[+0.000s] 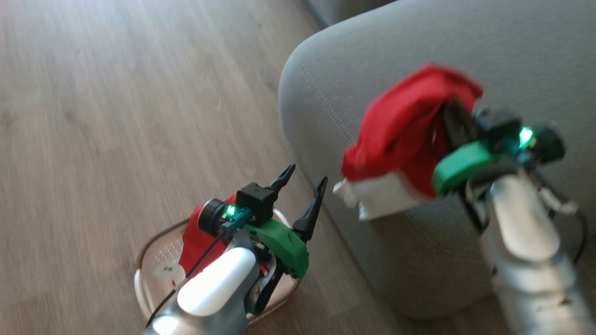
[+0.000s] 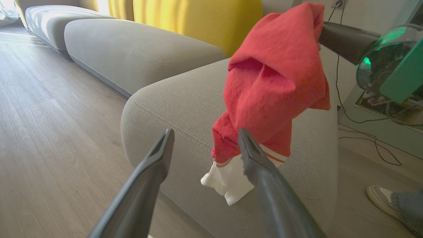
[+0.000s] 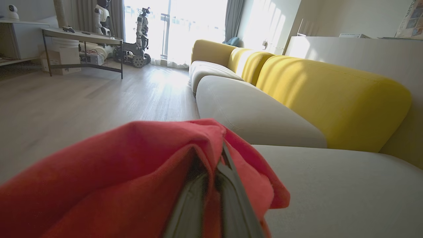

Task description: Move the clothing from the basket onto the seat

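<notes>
My right gripper is shut on a red garment with white trim and holds it in the air above the grey seat. The cloth drapes over my fingers in the right wrist view and hangs before the seat's corner in the left wrist view. A second red garment lies in the cream basket on the floor, partly hidden by my left arm. Above the basket, my left gripper is open and holds nothing.
Wood floor stretches to the left of the seat. Yellow back cushions stand behind the grey seats. A person's shoe rests on the floor at the right. A table and other robots stand far off by the window.
</notes>
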Robot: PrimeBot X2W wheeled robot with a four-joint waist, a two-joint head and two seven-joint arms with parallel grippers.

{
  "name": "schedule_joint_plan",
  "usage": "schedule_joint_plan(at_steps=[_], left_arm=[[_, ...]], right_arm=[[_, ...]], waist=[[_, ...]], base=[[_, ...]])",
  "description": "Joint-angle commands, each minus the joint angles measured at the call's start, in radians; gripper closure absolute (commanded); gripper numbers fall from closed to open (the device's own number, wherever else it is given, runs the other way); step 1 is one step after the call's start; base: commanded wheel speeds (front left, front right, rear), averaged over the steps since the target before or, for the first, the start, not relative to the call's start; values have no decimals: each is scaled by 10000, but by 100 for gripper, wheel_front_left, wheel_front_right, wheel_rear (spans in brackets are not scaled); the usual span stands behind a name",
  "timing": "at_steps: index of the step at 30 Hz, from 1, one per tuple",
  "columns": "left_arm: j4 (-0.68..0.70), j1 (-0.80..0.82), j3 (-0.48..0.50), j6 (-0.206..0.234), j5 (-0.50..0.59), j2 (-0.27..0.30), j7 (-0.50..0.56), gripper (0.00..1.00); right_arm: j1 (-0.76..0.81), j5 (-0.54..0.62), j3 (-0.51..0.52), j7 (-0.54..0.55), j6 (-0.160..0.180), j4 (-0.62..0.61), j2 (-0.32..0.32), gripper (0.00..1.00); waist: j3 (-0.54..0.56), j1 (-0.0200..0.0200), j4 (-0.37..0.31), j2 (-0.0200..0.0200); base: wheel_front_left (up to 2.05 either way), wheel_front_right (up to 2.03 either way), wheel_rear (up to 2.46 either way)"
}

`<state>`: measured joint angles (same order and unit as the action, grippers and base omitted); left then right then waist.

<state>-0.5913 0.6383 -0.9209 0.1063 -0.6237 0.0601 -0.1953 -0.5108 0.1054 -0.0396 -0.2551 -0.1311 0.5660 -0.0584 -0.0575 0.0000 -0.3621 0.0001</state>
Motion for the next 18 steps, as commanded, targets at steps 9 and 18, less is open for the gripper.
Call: schedule_joint_plan(at_steps=[9, 18], left_arm=[[1057, 1292, 329, 416, 585, 747, 148, 0], [2408, 1990, 471, 769, 1038, 1253, 123, 0]], right_arm=[[-4262, 15, 673, -53, 4, 755, -968, 100], [-7267, 440, 1634, 183, 4, 2150, -2187, 100]], waist=[[-2049, 0, 1269, -1], [-3970, 0, 2181, -1]], base=[[0, 0, 0], [0, 0, 0]])
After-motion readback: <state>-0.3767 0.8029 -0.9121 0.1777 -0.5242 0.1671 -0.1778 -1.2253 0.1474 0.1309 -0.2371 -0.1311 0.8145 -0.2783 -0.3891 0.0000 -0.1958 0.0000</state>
